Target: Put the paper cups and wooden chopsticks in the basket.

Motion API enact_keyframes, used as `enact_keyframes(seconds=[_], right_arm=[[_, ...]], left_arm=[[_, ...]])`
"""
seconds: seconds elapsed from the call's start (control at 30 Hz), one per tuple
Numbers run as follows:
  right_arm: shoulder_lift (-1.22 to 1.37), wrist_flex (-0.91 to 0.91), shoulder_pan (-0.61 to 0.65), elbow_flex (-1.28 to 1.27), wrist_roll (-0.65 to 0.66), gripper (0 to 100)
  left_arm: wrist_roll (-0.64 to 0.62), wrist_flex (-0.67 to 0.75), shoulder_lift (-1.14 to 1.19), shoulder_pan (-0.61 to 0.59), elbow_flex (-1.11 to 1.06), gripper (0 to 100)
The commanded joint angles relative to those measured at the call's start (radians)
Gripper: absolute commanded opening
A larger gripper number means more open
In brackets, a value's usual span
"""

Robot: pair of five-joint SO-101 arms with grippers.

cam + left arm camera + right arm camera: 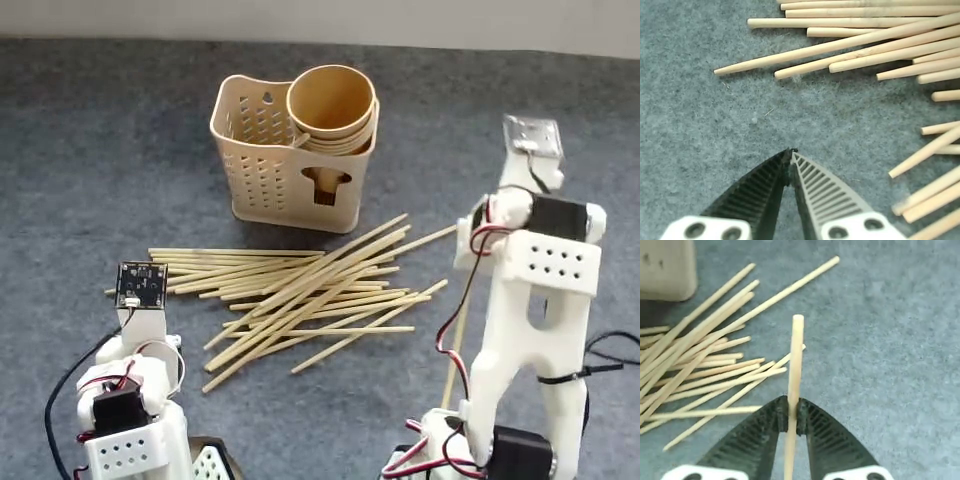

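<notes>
A beige perforated basket [285,165] stands at the back of the table with stacked paper cups [332,103] inside it. Many wooden chopsticks [310,290] lie scattered on the grey mat in front of it. In the right wrist view my right gripper [792,412] is shut on one chopstick [795,360], held above the mat to the right of the pile; the same stick [457,345] shows beside the right arm. My left gripper [791,152] is shut with nothing in it, its tips low over bare mat just short of the pile's left ends [840,47].
The grey mat [90,150] covers the whole table. A corner of the basket [665,267] shows in the right wrist view. The right arm's white body [530,330] stands tall at the right; the left arm [135,400] sits at the front left.
</notes>
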State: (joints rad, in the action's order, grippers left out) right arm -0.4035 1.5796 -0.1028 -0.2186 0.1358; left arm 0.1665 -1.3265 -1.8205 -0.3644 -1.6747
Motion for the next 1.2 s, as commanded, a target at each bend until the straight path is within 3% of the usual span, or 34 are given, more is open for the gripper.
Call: enact_keyframes(seconds=[0.0,0.13,0.23,0.47,0.67,0.87,1.17], right_arm=[[-0.015,0.133,0.105,0.254,0.005,0.6],[-0.015,0.174,0.211,0.441,0.003,0.6],[-0.004,0.162,0.294,0.553,-0.080,0.6],[-0.007,-0.001,0.475,0.762,-0.115,0.6],[-0.004,-0.243,0.596,0.825,-0.114,0.6],[-0.002,-0.615,0.667,0.788,-0.114,0.6],[-0.002,-1.038,0.670,0.470,-0.114,0.6]], left_arm=[[-0.008,-0.006,-0.010,0.021,-0.019,0],[-0.008,-0.006,-0.010,0.021,-0.019,0],[-0.008,-0.006,-0.010,0.021,-0.019,0],[-0.008,-0.006,-0.010,0.021,-0.019,0],[-0.008,-0.006,-0.010,0.021,-0.019,0],[-0.008,-0.006,-0.010,0.021,-0.019,0],[-0.008,-0.006,-0.010,0.021,-0.019,0]])
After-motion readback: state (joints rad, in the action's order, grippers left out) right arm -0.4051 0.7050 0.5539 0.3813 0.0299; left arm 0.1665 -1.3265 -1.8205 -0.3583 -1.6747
